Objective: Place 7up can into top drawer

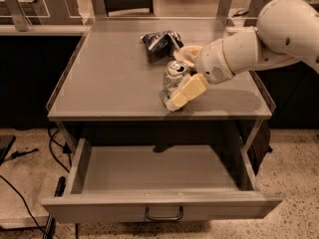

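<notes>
The 7up can [172,78], dented, with a white and green label and a silver top, sits slightly tilted near the front edge of the grey table top [109,78]. My gripper [176,78] reaches in from the right with one cream finger [187,91] across the can's front right side and the other behind it, so it is open around the can. The top drawer [99,210] below is pulled out wide. Its inside is bare and its curved handle [164,215] is centred on the front panel.
A crumpled dark foil bag [158,43] lies just behind the can. My white arm [279,34] fills the right side above the table. Low clear rims [62,83] line the table's sides. Cables [30,198] lie on the speckled floor at the left.
</notes>
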Controlling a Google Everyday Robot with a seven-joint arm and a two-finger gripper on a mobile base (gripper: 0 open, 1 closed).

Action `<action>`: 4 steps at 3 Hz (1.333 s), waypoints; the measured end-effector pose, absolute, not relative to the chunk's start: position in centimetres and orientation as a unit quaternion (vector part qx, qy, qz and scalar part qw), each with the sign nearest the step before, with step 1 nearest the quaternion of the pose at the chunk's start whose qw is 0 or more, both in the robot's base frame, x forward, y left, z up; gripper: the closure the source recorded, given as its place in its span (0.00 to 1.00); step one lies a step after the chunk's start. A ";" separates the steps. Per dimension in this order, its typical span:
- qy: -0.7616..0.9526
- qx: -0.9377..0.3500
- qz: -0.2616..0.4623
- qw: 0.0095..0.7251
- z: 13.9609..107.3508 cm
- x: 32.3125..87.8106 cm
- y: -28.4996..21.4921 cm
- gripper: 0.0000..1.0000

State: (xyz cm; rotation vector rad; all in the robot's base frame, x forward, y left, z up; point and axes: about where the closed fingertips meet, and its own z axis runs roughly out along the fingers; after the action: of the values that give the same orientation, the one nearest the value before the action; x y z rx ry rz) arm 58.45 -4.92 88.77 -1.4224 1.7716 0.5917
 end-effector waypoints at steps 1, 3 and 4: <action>0.697 -0.555 0.234 0.390 88.3 58.5 -4.7 0.00; 0.697 -0.548 0.223 0.405 87.3 59.7 -4.0 0.16; 0.697 -0.548 0.221 0.406 87.3 59.8 -4.0 0.39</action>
State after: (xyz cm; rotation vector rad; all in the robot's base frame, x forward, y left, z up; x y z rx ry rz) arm 59.81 -3.97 87.31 -1.3819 1.7590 0.5584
